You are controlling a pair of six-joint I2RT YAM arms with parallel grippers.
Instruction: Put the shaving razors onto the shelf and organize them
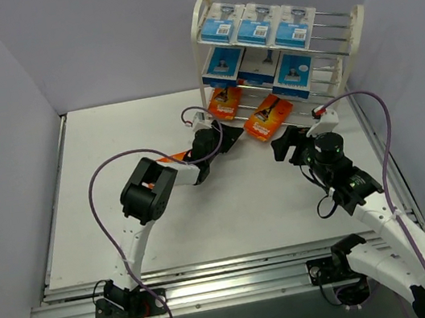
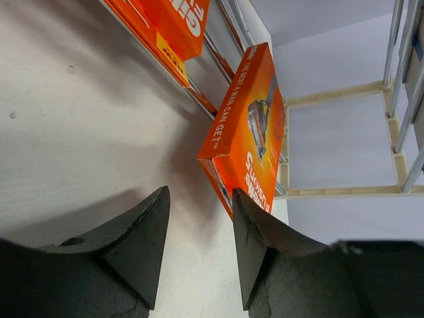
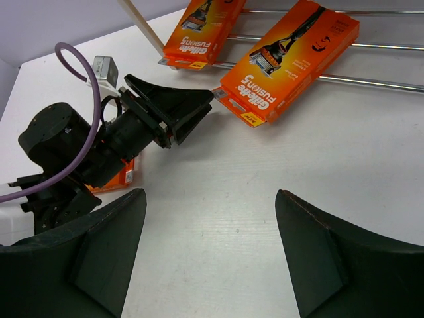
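Note:
The cream shelf stands at the back right, with blue razor packs on its top tier and more on the middle tier. Two orange razor boxes lean against the bottom tier. A third orange box lies flat, partly hidden under the left arm. My left gripper is open with nothing between its fingers, its tip close to the corner of an orange box. My right gripper hangs wide open over bare table, facing the orange boxes.
Grey walls enclose the white table on the left, back and right. The left arm's purple cable loops over the left half of the table. An aluminium rail runs along the near edge.

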